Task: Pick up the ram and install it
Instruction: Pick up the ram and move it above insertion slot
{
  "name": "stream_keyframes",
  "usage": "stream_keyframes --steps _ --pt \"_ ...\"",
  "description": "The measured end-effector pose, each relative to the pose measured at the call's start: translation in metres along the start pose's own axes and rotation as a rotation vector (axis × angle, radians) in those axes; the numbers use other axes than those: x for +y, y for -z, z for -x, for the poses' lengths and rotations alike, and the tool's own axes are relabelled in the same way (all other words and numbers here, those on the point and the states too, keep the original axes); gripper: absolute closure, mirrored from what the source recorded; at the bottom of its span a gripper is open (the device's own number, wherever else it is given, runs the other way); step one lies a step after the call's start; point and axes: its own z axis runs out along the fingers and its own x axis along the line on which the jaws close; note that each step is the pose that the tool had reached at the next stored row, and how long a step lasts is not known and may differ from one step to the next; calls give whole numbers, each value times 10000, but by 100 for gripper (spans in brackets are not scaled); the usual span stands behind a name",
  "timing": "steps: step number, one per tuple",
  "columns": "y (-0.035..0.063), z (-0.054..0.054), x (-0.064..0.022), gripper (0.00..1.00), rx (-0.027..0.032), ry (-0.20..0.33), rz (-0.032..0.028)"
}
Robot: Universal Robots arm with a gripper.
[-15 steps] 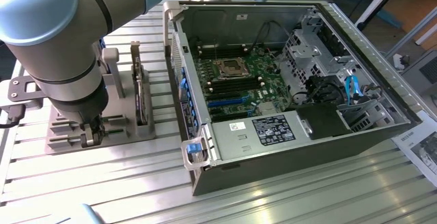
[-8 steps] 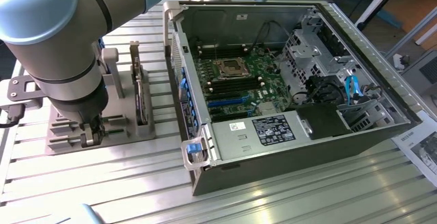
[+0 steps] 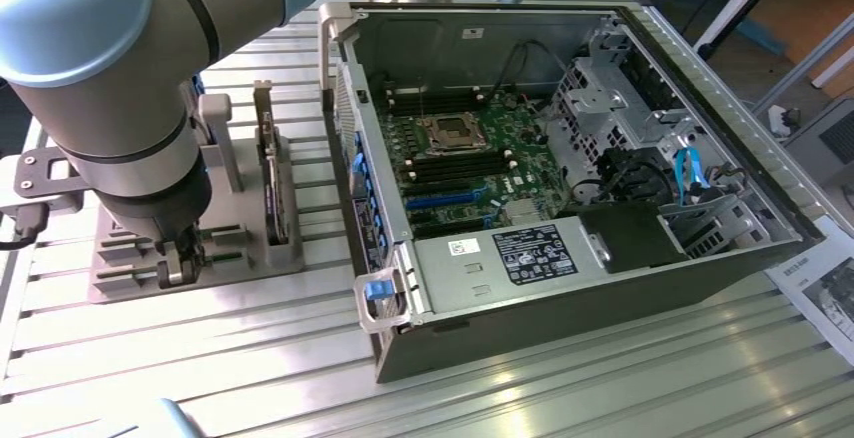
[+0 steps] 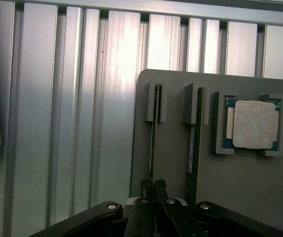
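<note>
Ram (image 4: 154, 143): I judge it light, stiff, fragile; stands on edge by the holder (image 4: 173, 148) edge; gripper (image 4: 153, 183) fingers (image 4: 146, 186) rightly clamped on its long free edge.

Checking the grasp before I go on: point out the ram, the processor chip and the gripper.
ram (image 4: 153, 133), wrist view, its thin edge.
processor chip (image 4: 254, 124), wrist view, middle of its lid.
gripper (image 4: 153, 187), wrist view, midway between its fingertips.
</note>
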Motion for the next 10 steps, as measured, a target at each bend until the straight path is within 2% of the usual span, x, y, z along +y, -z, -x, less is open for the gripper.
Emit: stream_keyframes --steps 10 --pt "1 0 0 87 -4 -158 -7"
